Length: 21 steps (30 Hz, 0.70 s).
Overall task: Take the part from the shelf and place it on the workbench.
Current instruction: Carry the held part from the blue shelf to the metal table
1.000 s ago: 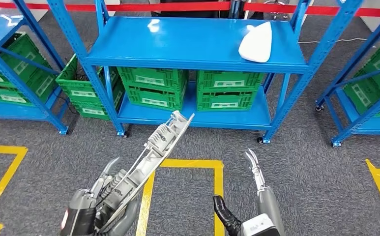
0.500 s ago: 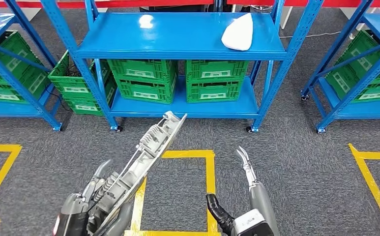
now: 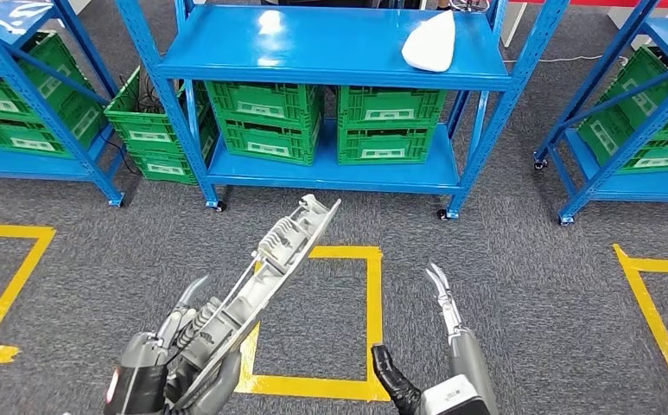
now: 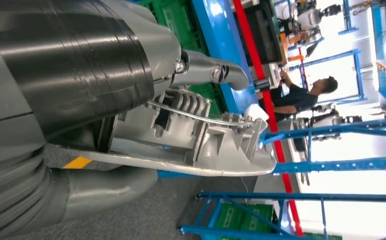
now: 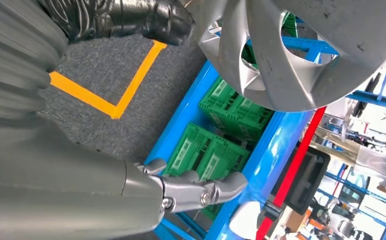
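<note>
Nearest the head camera, my left hand gripped the part by its lower end; fingers were clamped around it, thumb on one side, darker fingers on the other. Part was a long grey ribbed plastic moulding, tilted up and away to the right, top end over the floor just short of the shelf. Left wrist view had the same part running out from the hand, a thin metal rod along its ribbed face.

To the right, my right hand held nothing; fingers apart, long ones pointing forward, dark thumb out to the side. Right wrist view showed one silver finger stretched straight, and the thumb separate from it.

Under both hands was grey carpet floor with yellow tape marking a square.

Beyond that stood the blue shelf, green crates side by side on its lower level, and a white part lying on the upper level near the right post. More blue racks with green crates flanked it left and right.

Farthest back, left wrist view caught a person in a dark shirt behind the red barrier.
</note>
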Motion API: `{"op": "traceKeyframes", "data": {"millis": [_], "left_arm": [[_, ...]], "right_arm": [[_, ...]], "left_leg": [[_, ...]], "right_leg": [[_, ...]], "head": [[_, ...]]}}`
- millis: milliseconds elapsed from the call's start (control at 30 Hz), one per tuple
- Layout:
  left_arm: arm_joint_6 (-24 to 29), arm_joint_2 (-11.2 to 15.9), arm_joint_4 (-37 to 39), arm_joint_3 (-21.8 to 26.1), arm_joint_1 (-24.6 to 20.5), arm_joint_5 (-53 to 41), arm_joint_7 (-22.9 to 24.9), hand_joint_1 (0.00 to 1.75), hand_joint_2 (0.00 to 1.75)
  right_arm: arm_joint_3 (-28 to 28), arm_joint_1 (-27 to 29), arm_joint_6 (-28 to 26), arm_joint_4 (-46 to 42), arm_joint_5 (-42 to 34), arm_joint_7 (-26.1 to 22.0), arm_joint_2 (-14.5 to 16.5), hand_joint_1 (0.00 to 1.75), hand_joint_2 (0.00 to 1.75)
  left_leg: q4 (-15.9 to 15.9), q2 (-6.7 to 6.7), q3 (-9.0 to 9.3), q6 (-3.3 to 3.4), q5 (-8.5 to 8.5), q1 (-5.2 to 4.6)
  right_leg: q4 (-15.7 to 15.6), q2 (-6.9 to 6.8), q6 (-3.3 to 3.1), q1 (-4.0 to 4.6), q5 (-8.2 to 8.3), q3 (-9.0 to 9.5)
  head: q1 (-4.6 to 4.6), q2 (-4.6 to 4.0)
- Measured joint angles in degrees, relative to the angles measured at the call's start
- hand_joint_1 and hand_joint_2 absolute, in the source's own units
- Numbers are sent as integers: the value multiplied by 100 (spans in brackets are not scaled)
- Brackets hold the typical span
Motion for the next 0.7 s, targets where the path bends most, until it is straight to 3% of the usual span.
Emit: {"op": "traceKeyframes", "data": {"millis": [67, 100, 167, 233, 267, 300, 333, 400, 467, 500, 567, 633, 700], "left_arm": [[10, -1, 0, 1, -1, -2, 0, 175, 175], [14, -1, 0, 2, 0, -3, 1, 175, 175], [23, 1, -1, 4, 6, -4, 2, 175, 175], [33, 1, -1, 4, 10, -4, 5, 175, 175], [37, 2, 0, 4, 11, 1, 7, 175, 175], [41, 2, 0, 4, 12, 13, 9, 175, 175], [45, 3, 0, 4, 12, 31, 10, 175, 175], [56, 3, 0, 4, 10, 73, 12, 175, 175], [71, 2, -1, 4, 11, 93, 8, 175, 175], [80, 2, -2, 4, 9, 96, 1, 175, 175], [104, 2, -2, 4, 8, 96, -19, 175, 175], [122, 1, -2, 4, 9, 96, -43, 175, 175], [132, 1, -2, 3, 10, 97, -57, 175, 175]], "right_arm": [[0, 19, 0, -3, 0, -2, -1, 0, 175], [0, 25, 0, -4, 0, -2, -1, 0, 175], [0, 34, 0, -4, 0, -2, 2, 0, 175], [0, 42, 0, -4, -1, -2, 2, 0, 175], [0, 45, 0, -4, -1, -2, 1, 0, 175], [0, 47, 0, -4, -2, -2, 1, 0, 175], [0, 48, 0, -4, -4, -2, 1, 0, 175], [0, 50, -4, -4, -10, -6, 1, 0, 175], [0, 49, -37, -4, -51, -30, 1, 0, 175], [0, 49, -66, -4, -94, -54, 1, 0, 175], [-2, 50, -113, -4, -194, -113, 0, 0, 175], [-7, 56, -124, -4, -268, -169, -2, 0, 175], [-10, 61, -116, -3, -312, -213, -3, 0, 87]], "left_leg": [[13, -1, -39, -69, 59, 7], [58, -10, -76, -102, -9, 12], [419, -36, -215, -152, -411, 29], [1101, -48, -391, -189, -884, 53], [1385, -50, -427, -203, -959, 63], [1535, -51, -398, -211, -912, 74], [1484, -51, -278, -214, -760, 84], [853, -52, 216, -211, -473, 106], [165, -69, 692, -192, -480, 99], [-10, -78, 790, -177, -550, 87], [-116, -84, 778, -105, -576, 79], [-154, -76, 676, 7, -537, 92], [-161, -66, 568, 92, -469, 82]], "right_leg": [[-93, -9, -82, -2, 20, -65], [-113, -19, -128, -12, 63, -100], [-145, -45, -209, -30, 157, -183], [-142, -53, -241, -19, 245, -300], [-136, -54, -238, -15, 296, -346], [-127, -54, -230, -14, 350, -402], [-111, -51, -216, -17, 403, -457], [-61, -42, -171, -26, 488, -575], [-3, -38, -106, -21, 555, -670], [13, -40, -70, -18, 594, -706], [33, -42, 8, -19, 660, -784], [220, -36, 69, -26, 515, -936], [842, -29, 98, -28, 106, -1190]], "head": [[-9, 0], [-18, 0], [-74, 0], [-141, 0], [-165, 0], [-185, 0], [-202, 0], [-232, 0], [-249, 0], [-252, 0], [-245, 0], [-209, 0], [-127, 0]]}}
